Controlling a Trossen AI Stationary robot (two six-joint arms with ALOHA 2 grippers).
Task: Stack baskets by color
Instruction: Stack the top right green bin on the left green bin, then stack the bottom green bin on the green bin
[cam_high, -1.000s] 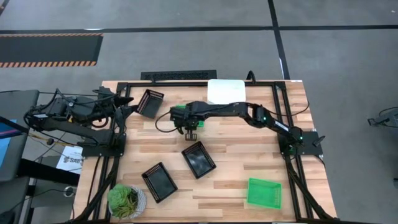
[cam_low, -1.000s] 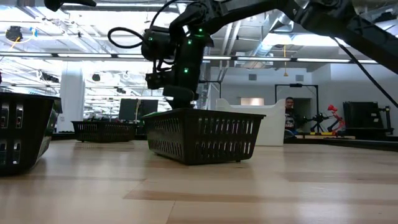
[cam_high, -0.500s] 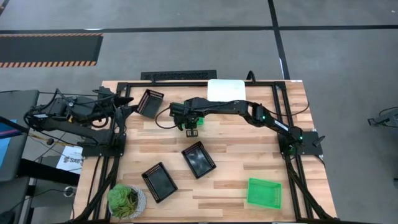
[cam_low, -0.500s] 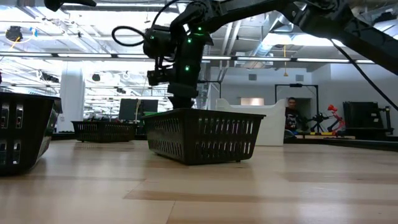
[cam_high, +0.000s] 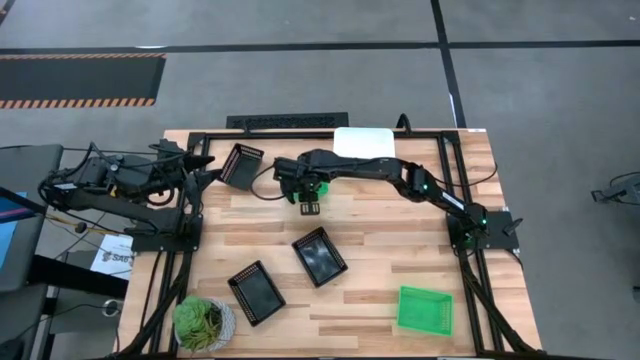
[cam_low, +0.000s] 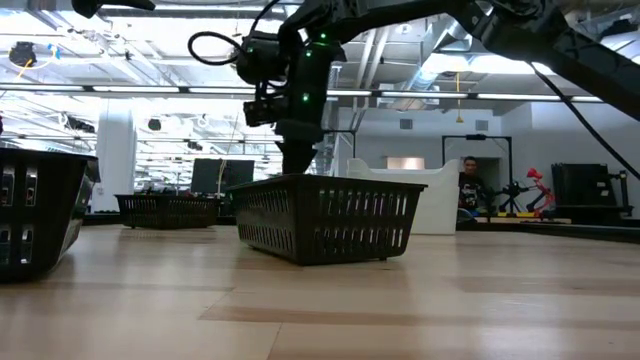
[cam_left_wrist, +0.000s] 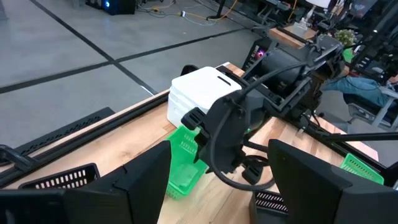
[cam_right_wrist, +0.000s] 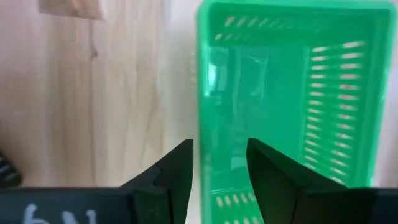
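Right claw (cam_right_wrist: 219, 163) over green basket (cam_right_wrist: 286, 93) at counter (cam_high: 400, 240) far middle, fingers apart astride near wall, gripping nothing. White stack (cam_high: 364, 143) just beyond. Second green basket (cam_high: 425, 309) near right corner. Black baskets: far left (cam_high: 240, 165), centre (cam_high: 320, 256), near plant (cam_high: 255, 292). Left claw (cam_left_wrist: 217, 180) parked far left, spread wide, empty.

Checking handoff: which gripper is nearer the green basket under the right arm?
Right. The right gripper hangs open directly over that green basket; the left gripper waits at the table's left edge, beyond a black basket.
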